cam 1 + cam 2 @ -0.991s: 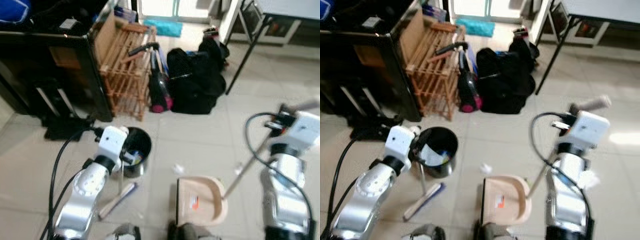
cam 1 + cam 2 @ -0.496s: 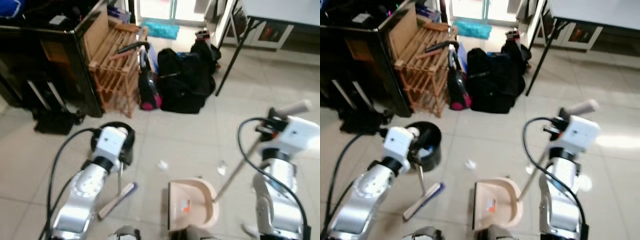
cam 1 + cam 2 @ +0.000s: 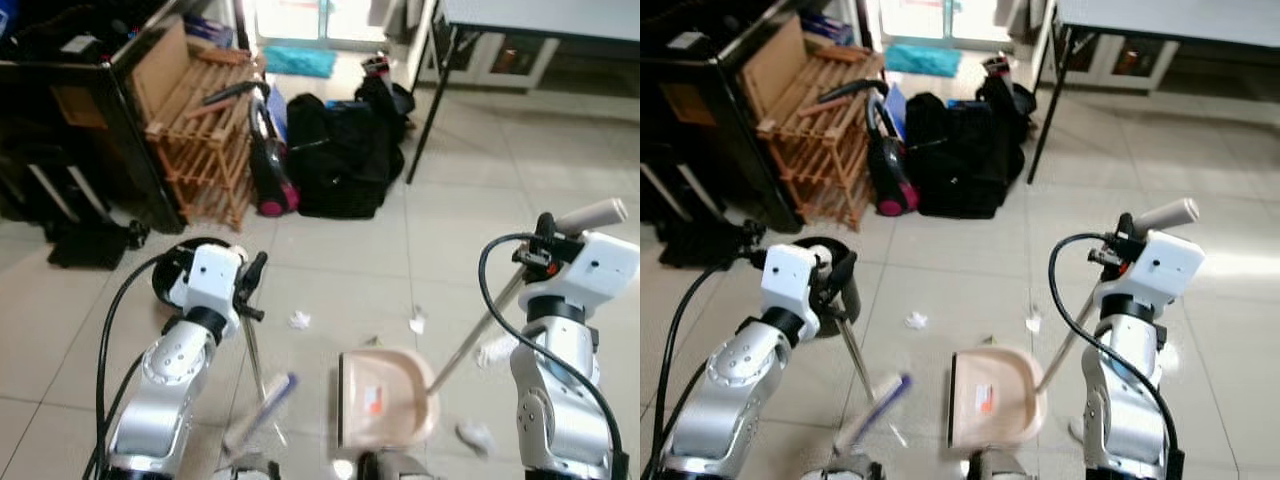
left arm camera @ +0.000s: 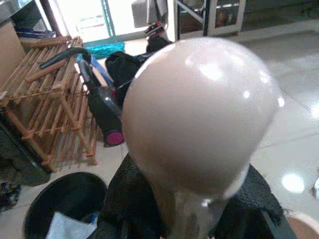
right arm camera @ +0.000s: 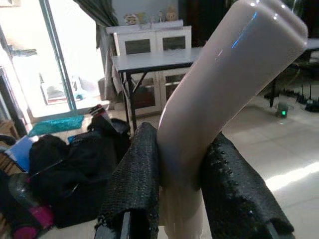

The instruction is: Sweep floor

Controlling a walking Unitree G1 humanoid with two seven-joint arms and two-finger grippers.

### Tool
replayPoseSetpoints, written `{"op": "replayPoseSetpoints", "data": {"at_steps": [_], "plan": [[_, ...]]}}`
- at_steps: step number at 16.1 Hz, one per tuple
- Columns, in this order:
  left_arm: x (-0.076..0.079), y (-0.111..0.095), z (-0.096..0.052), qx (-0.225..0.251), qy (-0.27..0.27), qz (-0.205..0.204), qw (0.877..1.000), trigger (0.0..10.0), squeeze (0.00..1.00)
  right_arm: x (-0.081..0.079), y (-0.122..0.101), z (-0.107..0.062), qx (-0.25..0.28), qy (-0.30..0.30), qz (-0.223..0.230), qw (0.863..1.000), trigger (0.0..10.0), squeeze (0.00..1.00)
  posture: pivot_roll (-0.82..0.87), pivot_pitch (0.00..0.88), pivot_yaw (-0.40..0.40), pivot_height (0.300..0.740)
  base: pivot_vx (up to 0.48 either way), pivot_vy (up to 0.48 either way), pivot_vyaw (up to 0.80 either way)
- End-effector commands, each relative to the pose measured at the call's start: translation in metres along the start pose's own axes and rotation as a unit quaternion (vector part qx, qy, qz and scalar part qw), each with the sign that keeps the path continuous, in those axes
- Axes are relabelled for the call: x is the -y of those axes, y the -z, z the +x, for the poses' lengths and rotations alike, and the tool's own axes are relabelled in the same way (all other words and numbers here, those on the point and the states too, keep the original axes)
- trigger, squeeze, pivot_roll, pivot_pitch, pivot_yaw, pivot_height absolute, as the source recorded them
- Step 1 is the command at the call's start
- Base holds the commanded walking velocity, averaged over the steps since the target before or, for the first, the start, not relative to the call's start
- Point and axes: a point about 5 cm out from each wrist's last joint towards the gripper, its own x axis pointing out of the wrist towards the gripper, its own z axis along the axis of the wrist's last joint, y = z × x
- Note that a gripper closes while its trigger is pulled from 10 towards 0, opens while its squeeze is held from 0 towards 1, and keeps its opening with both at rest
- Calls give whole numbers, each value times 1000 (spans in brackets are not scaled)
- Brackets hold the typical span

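Beige plastic dustpan (image 3: 385, 398), long handle in right gripper (image 5: 180, 189).

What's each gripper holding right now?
Left gripper: shut on the broom handle.
Right gripper: shut on the dustpan handle.

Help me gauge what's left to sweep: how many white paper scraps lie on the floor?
4 scraps: one ahead and left of the dustpan; one just ahead of it; two to its right. Others may be hidden behind the arms.
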Motion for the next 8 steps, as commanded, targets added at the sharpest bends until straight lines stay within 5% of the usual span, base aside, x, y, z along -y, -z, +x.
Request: {"op": "replayPoseSetpoints", "data": {"at_steps": [1, 8], "plan": [[-8, -5, -2, 7, -13, 18, 1000, 10000, 0, -8, -10, 2, 20, -11, 17, 1000, 10000, 0, -9, 158, 2, 740, 0, 0, 0], [-16, -20, -9, 38, -4, 51, 998, 10000, 0, -27, 1, 18, 50, -35, 50, 997, 10000, 0, 54, 249, 4, 740, 0, 0, 0]]}}
